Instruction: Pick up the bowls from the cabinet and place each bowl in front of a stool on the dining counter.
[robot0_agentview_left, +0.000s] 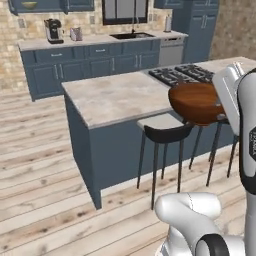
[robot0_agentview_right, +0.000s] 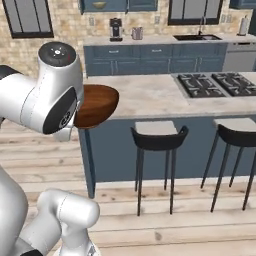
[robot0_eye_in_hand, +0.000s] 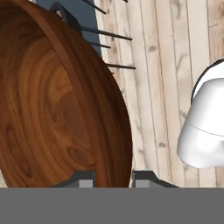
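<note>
- The gripper (robot0_eye_in_hand: 113, 175) is clamped on the rim of the reddish-brown bowl (robot0_agentview_left: 196, 102), its fingertips (robot0_eye_in_hand: 83, 178) on either side of the wall.
- The bowl hangs in the air at the near edge of the worktop (robot0_agentview_left: 117, 95), above the stools (robot0_agentview_left: 163, 132), not yet set down.
- Judged from this, the first bowl is out of the cabinet (robot0_agentview_right: 117, 5) and mid-delivery; nothing yet lies on the worktop in front of a stool.
- The olive bowl (robot0_agentview_right: 99, 5) sits in the cabinet far beyond the worktop, so the second fetch remains.
- The hand view shows the wood grain inside the bowl and the grip itself; the base views show the bowl's place against worktop and stools.
</note>
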